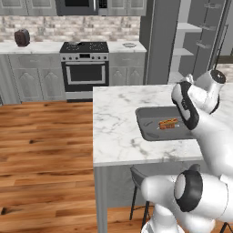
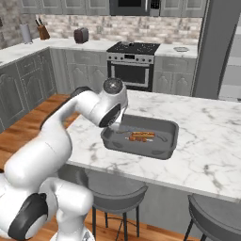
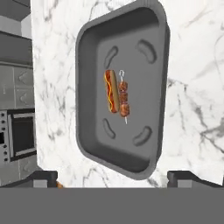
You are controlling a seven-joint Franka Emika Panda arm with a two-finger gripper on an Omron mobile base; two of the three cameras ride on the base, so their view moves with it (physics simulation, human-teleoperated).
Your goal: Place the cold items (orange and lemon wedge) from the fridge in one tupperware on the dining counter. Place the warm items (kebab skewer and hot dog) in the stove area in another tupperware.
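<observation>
The dining counter (image 1: 118, 132), white marble with grey veining, is carrying a dark grey tupperware (image 3: 87, 144) directly on its top. Inside the tray, a hot dog (image 3: 111, 91) and a kebab skewer (image 3: 124, 98) are lying side by side, just touching.

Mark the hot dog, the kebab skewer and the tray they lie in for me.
hot dog (image 3: 112, 91), hand view, middle of the sausage in its bun.
kebab skewer (image 3: 124, 98), hand view, middle meat chunk.
dark grey tray (image 3: 122, 24), hand view, bare floor near its far rim.
</observation>
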